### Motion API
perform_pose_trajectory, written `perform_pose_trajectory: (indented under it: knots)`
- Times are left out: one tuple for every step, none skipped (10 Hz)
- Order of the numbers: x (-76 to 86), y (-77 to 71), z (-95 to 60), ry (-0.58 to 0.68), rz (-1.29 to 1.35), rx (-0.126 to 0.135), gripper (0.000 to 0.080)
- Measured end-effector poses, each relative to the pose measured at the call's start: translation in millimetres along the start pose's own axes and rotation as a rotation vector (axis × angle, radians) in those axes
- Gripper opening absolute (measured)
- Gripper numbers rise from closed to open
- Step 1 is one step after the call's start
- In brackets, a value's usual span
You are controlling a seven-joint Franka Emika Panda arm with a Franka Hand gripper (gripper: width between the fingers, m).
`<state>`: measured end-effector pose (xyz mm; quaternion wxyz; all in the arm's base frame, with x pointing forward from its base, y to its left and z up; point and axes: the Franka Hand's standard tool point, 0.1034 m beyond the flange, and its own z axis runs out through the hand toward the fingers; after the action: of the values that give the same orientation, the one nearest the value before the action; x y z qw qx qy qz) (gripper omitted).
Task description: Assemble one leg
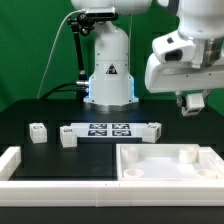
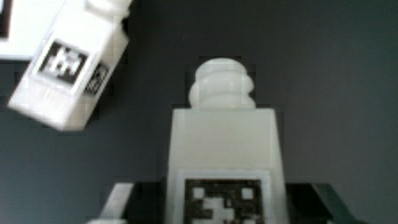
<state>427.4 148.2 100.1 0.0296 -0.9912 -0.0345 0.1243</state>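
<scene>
In the exterior view your gripper [image 1: 194, 103] hangs well above the table [image 1: 40, 152], over the far corner of the panel [image 1: 160, 148] on that view's right. Its fingers are small and dark there, but the white leg they carry shows between them. A spare leg [image 1: 38, 131] and its twin [image 1: 68, 137] lie on the table at that view's left, just beside the marker board [image 1: 110, 130] and well apart from the gripper. A white rail [image 1: 10, 160] runs along the left and near edges. In the wrist view the leg [image 2: 222, 135] sits between two dark fingers [image 2: 118, 200] that press its tagged end from both sides, so you are pinching it (threaded tip pointing away from the palm). A loose leg [image 2: 71, 60] lies tilted on the dark surface, near the held one but not touching it. I judge you are mid-carry, with the pick done and the fitting not yet begun. The next move calls for lining the tip up over a round mount [image 1: 188, 153] in the panel's corner, lowering straight and then turning it in. Mind the panel's raised rim on the way down. The air above the panel looks open, and only the rail crowds the near side.
</scene>
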Motion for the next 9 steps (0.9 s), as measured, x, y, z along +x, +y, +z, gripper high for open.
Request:
perform_pose_trajectory:
  knots:
    - [4.2,1.0,-9.3,0.079,-0.01,-0.005,0.0284]
    - [4.3,0.2,-4.5,0.153,-0.015,-0.001,0.0284]
    - [7.0,-0.9,-2.9,0.231,-0.021,0.005,0.0284]
    - [9.4,-2.0,-3.5,0.316,-0.026,0.013,0.0284]
    - [12.1,-4.2,-5.3,0.445,-0.034,0.028,0.0284]
    - [17.5,-5.4,-4.4,0.511,-0.063,0.031,0.0284]
    - [29.6,1.0,-12.6,0.528,-0.119,0.013,0.0284]
    - [50.5,10.6,-31.4,0.554,-0.165,-0.003,0.0284]
    - [71.8,17.5,-47.5,0.59,-0.206,-0.017,0.0284]
